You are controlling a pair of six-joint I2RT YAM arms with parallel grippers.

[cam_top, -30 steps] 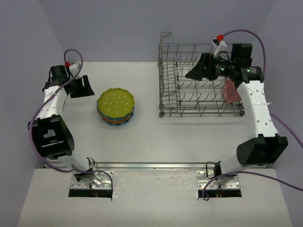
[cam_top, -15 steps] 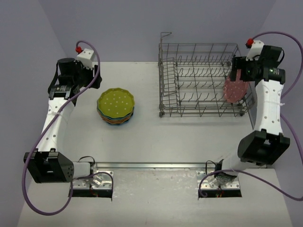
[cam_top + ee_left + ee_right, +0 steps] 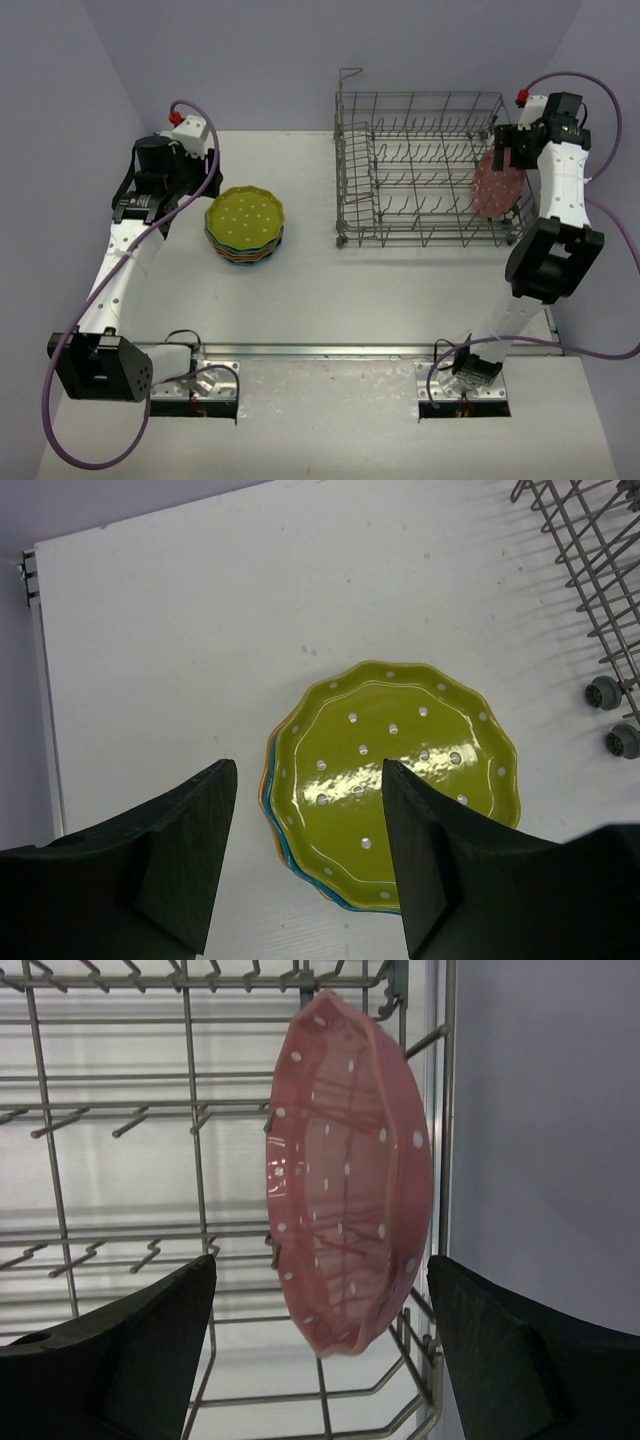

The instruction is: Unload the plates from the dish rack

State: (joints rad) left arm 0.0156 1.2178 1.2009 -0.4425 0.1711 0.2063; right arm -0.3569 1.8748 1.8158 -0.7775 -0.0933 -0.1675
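A pink plate [image 3: 350,1175] stands on edge in the wire rack [image 3: 120,1120], mid-frame. The hand [image 3: 320,1275] is spread wide, its fingers [image 3: 130,1350] in the lower corners, clear of the plate.

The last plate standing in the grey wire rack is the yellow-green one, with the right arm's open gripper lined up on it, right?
No: the round scallop-edged dotted plate in the grey wire dish rack is pink, as the right wrist view shows. The open right gripper is indeed lined up on it.
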